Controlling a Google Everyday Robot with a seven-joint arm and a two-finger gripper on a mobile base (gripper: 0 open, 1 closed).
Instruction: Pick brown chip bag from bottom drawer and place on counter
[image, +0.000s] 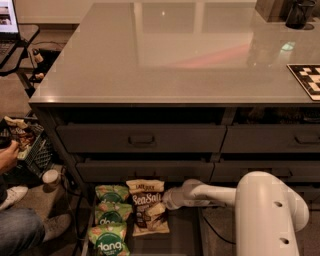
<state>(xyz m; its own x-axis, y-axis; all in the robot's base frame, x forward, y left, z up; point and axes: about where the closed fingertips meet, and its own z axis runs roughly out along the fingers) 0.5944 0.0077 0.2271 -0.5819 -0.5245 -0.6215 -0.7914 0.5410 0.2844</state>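
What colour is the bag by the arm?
The brown chip bag: tan top, dark brown below, white lettering; camera view, gripper beside it.

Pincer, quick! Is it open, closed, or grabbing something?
Pincer: low in the bottom drawer, right next to the brown chip bag; open, closed or holding the bag cannot be told.

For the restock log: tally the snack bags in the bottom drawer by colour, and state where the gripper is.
Green dang bags: 3
Brown chip bag: 1
Total: 4 bags in the bottom drawer
Gripper: low in the drawer, beside the brown chip bag's right edge.
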